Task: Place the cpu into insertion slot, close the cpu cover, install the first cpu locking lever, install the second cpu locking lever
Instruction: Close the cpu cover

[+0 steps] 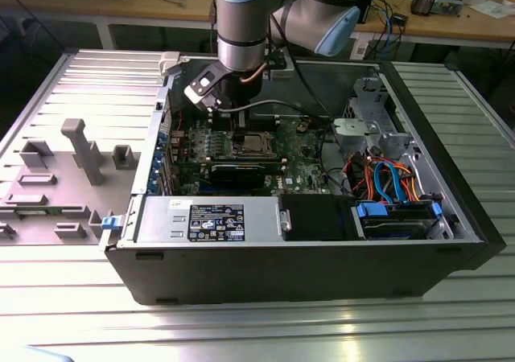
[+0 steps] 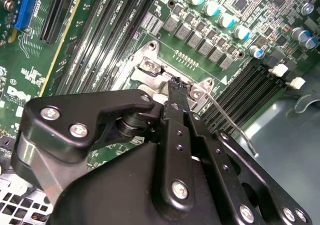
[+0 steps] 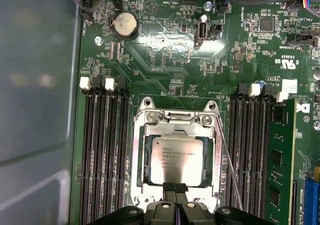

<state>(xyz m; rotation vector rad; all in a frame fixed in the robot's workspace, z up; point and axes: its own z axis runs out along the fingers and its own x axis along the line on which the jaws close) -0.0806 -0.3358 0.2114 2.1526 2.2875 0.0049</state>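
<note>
The arm (image 1: 243,32) reaches straight down into the open computer case (image 1: 306,277), with the gripper (image 3: 175,188) pinched shut at the edge of the cover (image 3: 136,155), which lies flat around the cpu (image 3: 177,157) seated in its slot (image 3: 146,165).

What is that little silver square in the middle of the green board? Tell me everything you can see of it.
It is the cpu: a flat square chip with a dull silver metal top bearing faint print. It lies level in the insertion slot and shows through the window of the cpu cover, whose silvery frame lies around its edges. The gripper sits at one edge, over the frame; whether it touches the chip cannot be told.
</note>
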